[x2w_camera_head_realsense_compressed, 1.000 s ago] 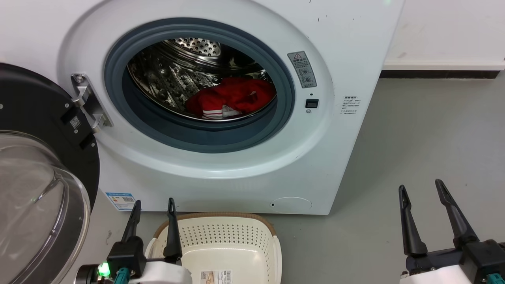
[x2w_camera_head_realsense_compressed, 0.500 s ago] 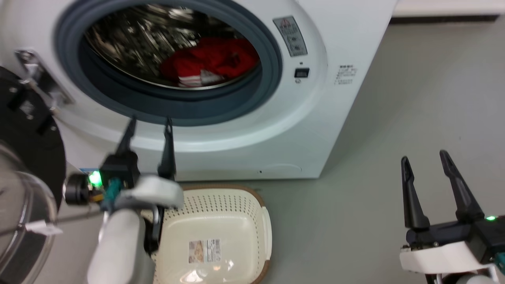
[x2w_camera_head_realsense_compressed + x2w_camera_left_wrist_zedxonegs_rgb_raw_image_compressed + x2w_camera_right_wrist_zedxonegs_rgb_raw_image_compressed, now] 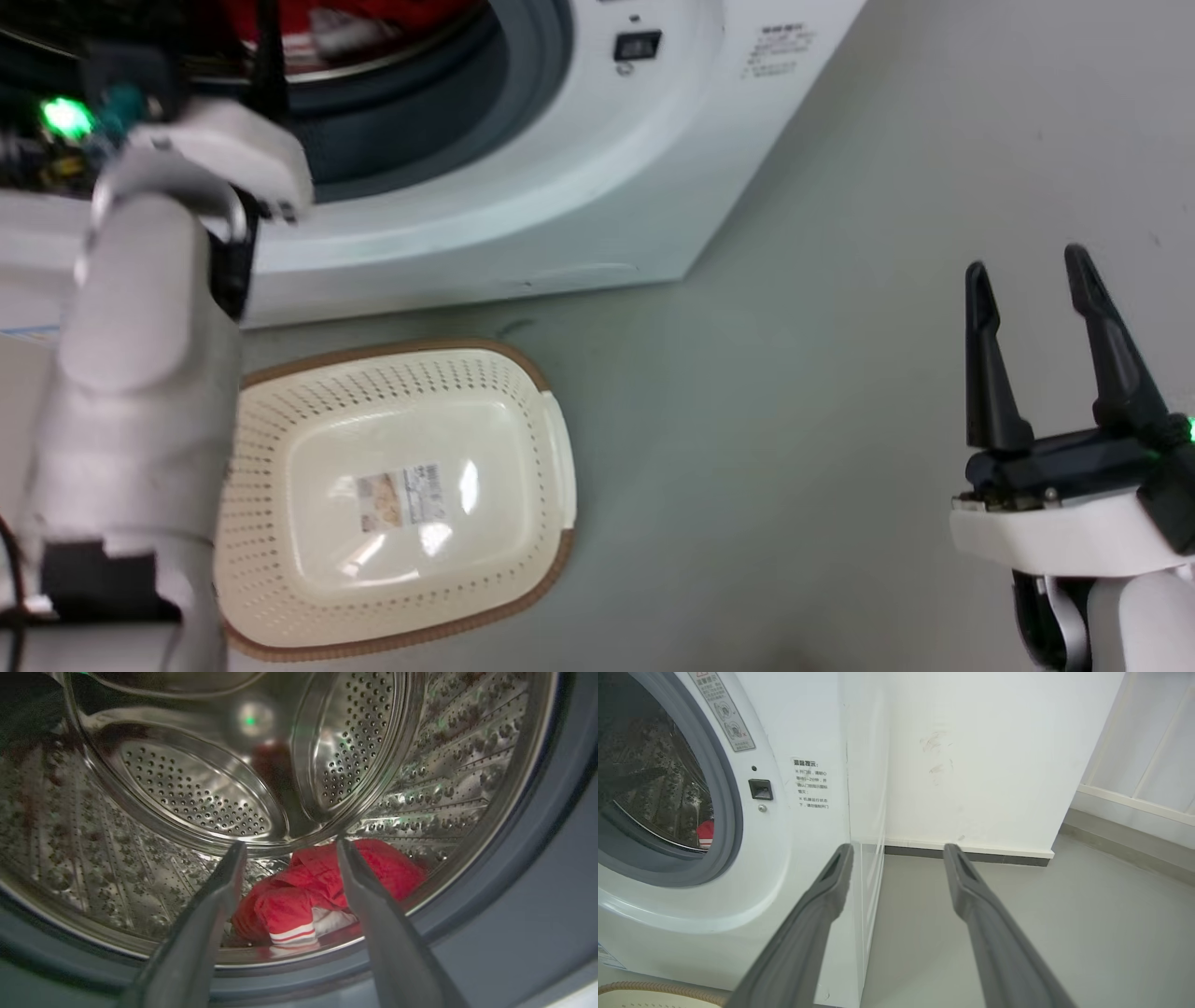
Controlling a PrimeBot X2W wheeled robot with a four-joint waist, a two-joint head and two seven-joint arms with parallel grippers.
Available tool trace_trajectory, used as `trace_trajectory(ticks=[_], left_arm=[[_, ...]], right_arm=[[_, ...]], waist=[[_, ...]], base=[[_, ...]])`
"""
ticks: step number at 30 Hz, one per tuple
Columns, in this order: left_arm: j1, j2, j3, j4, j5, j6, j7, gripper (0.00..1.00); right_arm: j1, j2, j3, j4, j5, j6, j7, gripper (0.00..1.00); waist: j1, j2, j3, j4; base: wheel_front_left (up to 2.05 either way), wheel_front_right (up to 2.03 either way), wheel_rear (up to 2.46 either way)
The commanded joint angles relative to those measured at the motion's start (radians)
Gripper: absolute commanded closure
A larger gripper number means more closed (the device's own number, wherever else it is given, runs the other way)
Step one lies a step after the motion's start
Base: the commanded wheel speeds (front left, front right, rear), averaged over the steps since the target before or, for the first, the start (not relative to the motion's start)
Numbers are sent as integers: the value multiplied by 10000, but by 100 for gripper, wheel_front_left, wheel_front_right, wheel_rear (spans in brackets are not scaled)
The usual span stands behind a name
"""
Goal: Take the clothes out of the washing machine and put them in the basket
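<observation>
One limp red heap of clothes [image 3: 303, 891] lay just beyond the spread left claw [image 3: 290, 843], judged light, soft and best pinched at its raised fold.

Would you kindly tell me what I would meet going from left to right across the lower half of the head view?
left forearm → basket → floor → right gripper, with its fingers apart

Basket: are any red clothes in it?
No, the basket holds a label sticker and nothing red; the red clothes lie in the steel drum.
</observation>
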Motion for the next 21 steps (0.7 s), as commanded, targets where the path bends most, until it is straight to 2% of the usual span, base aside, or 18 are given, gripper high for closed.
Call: trace_trajectory(ticks=[1,3,6,7,13,17,21], left_arm=[[-782,236,-46,510,75,-69,104,0],[-1491,449,-170,1119,204,-140,250,0],[-2704,1017,-432,1928,452,-315,1076,0],[-2704,1017,-432,1928,452,-315,1076,0],[-4595,1846,-1188,3198,767,-624,3127,0],[-5428,1913,-1804,3838,473,-666,4356,0],[-6086,2097,-2315,4296,-283,-664,5450,0]], right_arm=[[-301,10,10,-105,162,-7,-21,0],[-474,12,-66,-127,264,-7,-21,0],[-732,15,-73,-185,500,-7,-21,0],[-732,15,-73,-185,500,-7,-21,0],[-966,15,-69,-209,927,-7,-21,0],[-1095,15,-74,-230,1120,-7,-21,0],[-1201,13,-67,-275,1307,-7,-21,0]], waist=[[-4,0,890,-647],[-4,0,1153,-751],[-4,0,1641,-995],[-4,0,1641,-995],[-4,0,2263,-1314],[-4,0,2597,-1464],[-4,0,2933,-1615]], base=[[0,0,0],[0,0,0],[0,0,0],[0,0,0],[0,0,0],[0,0,0],[0,0,0]])
